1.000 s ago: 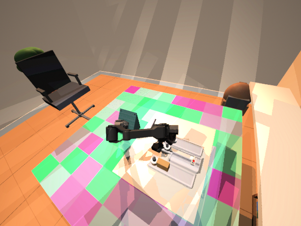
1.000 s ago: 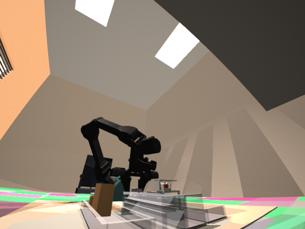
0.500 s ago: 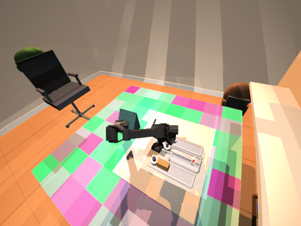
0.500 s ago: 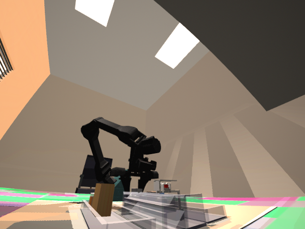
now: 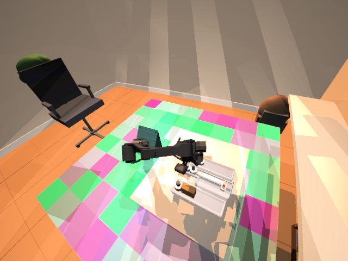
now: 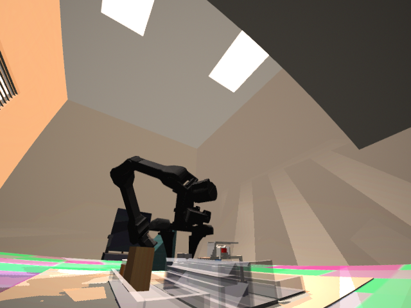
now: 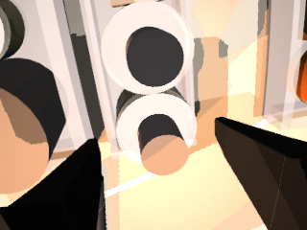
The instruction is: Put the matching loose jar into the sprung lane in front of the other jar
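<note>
New jar: the front jar is a round white body with a dark cylindrical lid, standing in the lane at its front end, seen from above between the two fingers and touching neither.
Old jar: the rear jar has the same white ring and dark lid and sits directly behind the front one, the two rims touching in a row.
Gripper: the gripper is spread apart and grasps nothing; its dark, wedge-shaped fingers stand clear on both sides of the front jar.
Lane: the lane is a narrow channel with pale, smooth, straight walls flanking both jars.
Rack: the pusher rack is a light grey, flat-ribbed tray of parallel lanes on the table, the arm's head over its far-left end.
Pusher marker: a small red patch shows on a pale block toward the far-right end of the rack.
Neighbours: a brown, wood-grained box stands upright in the next lane, with another dark-lidded jar just left of it.
Surface: the tabletop is a glossy checker of green, pink and pale squares.
</note>
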Robot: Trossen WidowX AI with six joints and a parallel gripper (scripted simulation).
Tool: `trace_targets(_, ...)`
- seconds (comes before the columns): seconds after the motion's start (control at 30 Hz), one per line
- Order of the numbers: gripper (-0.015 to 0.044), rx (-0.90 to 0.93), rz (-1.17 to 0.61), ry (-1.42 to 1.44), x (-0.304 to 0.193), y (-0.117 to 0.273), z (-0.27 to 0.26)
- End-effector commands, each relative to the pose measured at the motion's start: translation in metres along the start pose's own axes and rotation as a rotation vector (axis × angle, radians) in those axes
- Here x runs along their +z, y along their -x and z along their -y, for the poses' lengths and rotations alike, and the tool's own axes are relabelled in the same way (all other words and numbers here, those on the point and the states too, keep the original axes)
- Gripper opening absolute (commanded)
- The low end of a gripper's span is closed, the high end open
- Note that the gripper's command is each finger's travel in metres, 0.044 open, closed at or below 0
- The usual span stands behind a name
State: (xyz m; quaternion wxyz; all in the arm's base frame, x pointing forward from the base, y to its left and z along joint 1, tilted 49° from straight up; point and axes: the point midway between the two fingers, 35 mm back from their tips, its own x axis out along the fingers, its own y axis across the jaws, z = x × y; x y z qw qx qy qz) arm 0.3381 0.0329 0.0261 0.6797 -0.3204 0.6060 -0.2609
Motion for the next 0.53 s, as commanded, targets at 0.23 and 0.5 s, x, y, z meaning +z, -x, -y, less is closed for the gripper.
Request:
trace_targets(0.23, 0.0297, 0.006, 0.0, -0.008, -0.016, 0.005, -0.001)
trace_targets(0.5, 0.0297, 0.006, 0.0, -0.007, -0.043, 0.006, -0.002)
